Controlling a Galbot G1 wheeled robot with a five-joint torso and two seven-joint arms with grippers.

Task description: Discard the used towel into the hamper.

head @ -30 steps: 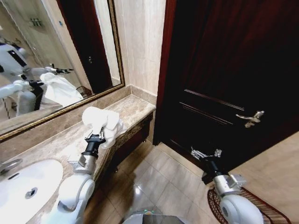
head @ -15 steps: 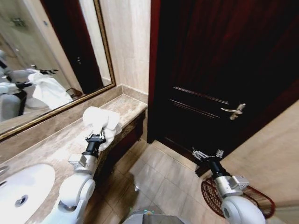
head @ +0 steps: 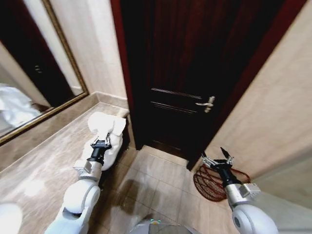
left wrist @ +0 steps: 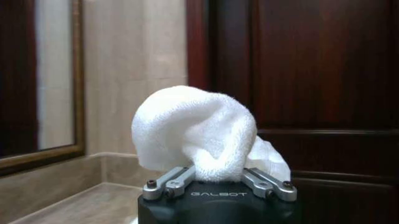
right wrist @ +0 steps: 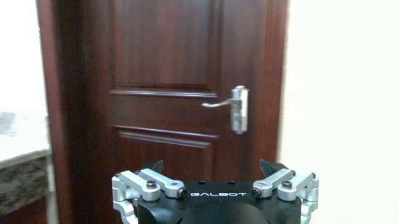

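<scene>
A white towel [head: 104, 127] is bunched in my left gripper [head: 102, 144], which is shut on it above the end of the marble counter [head: 44, 161]. From the left wrist, the towel [left wrist: 196, 130] bulges up between the closed jaws of the left gripper [left wrist: 218, 179]. The hamper [head: 210, 184], a dark reddish-brown wire basket, stands on the floor by the wall at lower right. My right gripper [head: 217, 160] hangs open just in front of the hamper, holding nothing. The right gripper [right wrist: 212, 170] faces the door in its own wrist view.
A dark wooden door [head: 185, 73] with a silver lever handle [head: 206, 104] fills the middle. A gold-framed mirror [head: 29, 83] hangs above the counter at left. Tiled floor [head: 161, 185] lies between counter and hamper. A beige wall [head: 273, 112] runs along the right.
The whole head view has swung to the right: sink and mirror slid off to the left, and the door and hamper came nearer the middle. Both arms keep their pose; the left still holds the towel.
</scene>
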